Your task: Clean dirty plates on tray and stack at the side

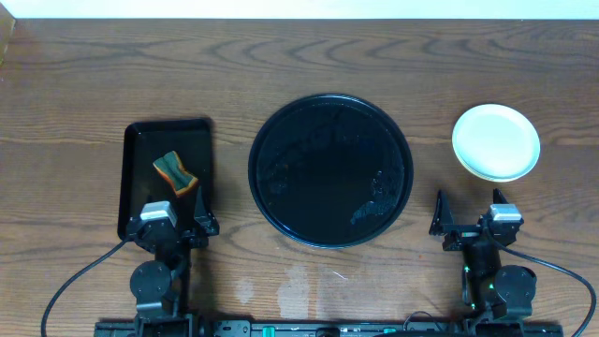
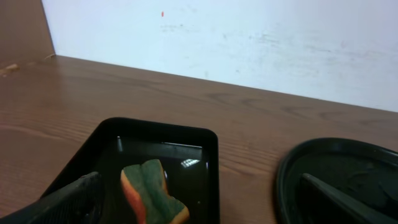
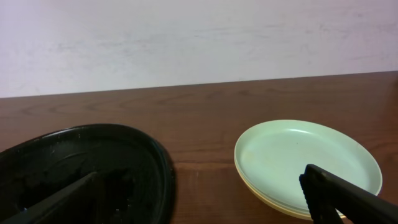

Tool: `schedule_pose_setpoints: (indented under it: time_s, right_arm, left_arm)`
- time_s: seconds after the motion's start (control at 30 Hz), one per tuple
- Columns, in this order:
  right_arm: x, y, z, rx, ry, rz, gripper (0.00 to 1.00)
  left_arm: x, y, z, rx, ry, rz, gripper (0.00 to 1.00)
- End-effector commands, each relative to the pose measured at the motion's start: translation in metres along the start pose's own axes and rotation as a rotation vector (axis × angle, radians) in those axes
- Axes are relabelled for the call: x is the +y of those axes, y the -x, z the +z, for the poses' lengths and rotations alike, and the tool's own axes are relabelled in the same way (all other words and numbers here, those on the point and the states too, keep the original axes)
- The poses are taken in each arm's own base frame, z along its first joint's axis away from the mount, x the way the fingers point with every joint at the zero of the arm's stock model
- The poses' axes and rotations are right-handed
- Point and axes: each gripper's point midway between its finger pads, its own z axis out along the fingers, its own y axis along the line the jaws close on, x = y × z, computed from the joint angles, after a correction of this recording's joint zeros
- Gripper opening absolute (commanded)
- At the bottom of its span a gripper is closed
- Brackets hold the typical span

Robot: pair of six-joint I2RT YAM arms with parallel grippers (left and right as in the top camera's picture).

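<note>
**Stock of the table: round tray emptied, plates piled at the right**

Item 1. Left gripper (image 1: 171,223), nearest the front edge. We record its jaws spread wide with nothing between them, poised over the near end of the rectangular black tray (image 1: 140,178).

Item 2. Right gripper (image 1: 471,223), at the opposite end of that front row. Its jaws are likewise wide apart and empty. It hangs just short of the plates and touches none.

Item 3. Sponge (image 1: 176,173), orange and green, waisted in shape. It lies loose in the rectangular black tray, just beyond the left gripper.

Item 4. Round black tray (image 1: 329,103), glossy and low-rimmed, at the centre of the tabletop (image 1: 94,75). We find no plate on it, only pale streaks and glints, which we take for wetness or residue.

Item 5. Stack of plates (image 1: 496,140), on bare wood to the right of the round black tray and apart from its rim. The right wrist view shows a pale mint plate uppermost, its face free of smears, with a yellowish rim beneath. We cannot count the pile from these views.

Item 6. Wall (image 2: 249,37), pale, along the far edge of the table.

Condition of the work: we judge it done or all but done. Nothing dirty sits on the round black tray, the plates are gathered at the side, and both grippers are free. At most, what could be left is a check of the lower plates, whose faces are hidden.
</note>
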Motion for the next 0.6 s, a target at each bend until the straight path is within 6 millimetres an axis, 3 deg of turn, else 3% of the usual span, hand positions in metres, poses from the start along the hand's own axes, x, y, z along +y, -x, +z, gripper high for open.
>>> schedule_pose_setpoints:
  time_s: [0.0, 0.57]
  right_arm:
    - [-0.0042, -0.0003, -0.0003, -0.001, -0.02, -0.012, 0.99]
    - [-0.0042, -0.0003, -0.0003, -0.001, -0.02, -0.012, 0.99]
  left_arm:
    - [0.0025, -0.016, 0.0009, 0.044, 0.016, 0.051, 0.98]
    - [-0.0047, -0.0171, 0.0008, 0.047, -0.017, 0.156, 0.98]
